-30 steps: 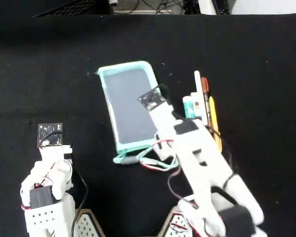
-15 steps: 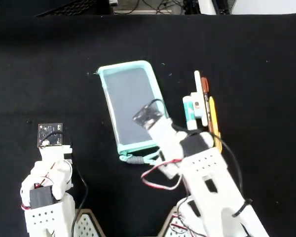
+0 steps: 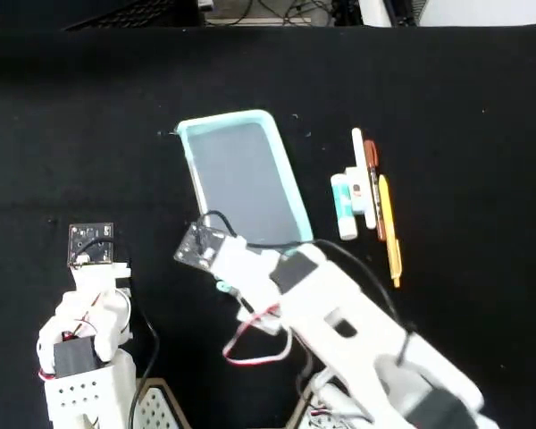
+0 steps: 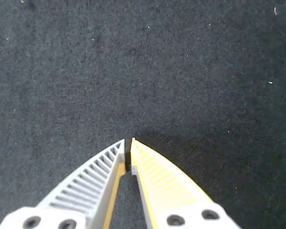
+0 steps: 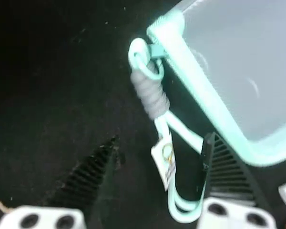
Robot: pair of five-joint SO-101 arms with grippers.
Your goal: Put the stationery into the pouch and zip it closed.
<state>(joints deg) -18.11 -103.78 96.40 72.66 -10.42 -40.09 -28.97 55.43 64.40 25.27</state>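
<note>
A: What's on the left?
B: Left gripper (image 4: 128, 145), tips pressed together w/ nothing between, parked over bare black cloth (image 4: 133, 57). Prob. just waiting.
A: Middle?
B: Mint pouch (image 3: 243, 179), lying flat. Right gripper (image 5: 161, 140) is spread wide at its near corner, astride the pull cord (image 5: 150, 95), gripping nothing. Likely lining up on the zip.
A: Right?
B: Stationery (image 3: 372, 192), pens etc., in a tight row just beside the pouch, not inside.

Counting it up: one pouch (image 3: 246, 183), two arms (left arm (image 3: 85, 331), right arm (image 3: 339, 322)), and what looks like five bunched stationery bits, one yellow pen (image 3: 389, 228), one brown pen (image 3: 371, 161), one white pen (image 3: 356, 147), one small white block, one teal-white stick (image 3: 343, 207).
</note>
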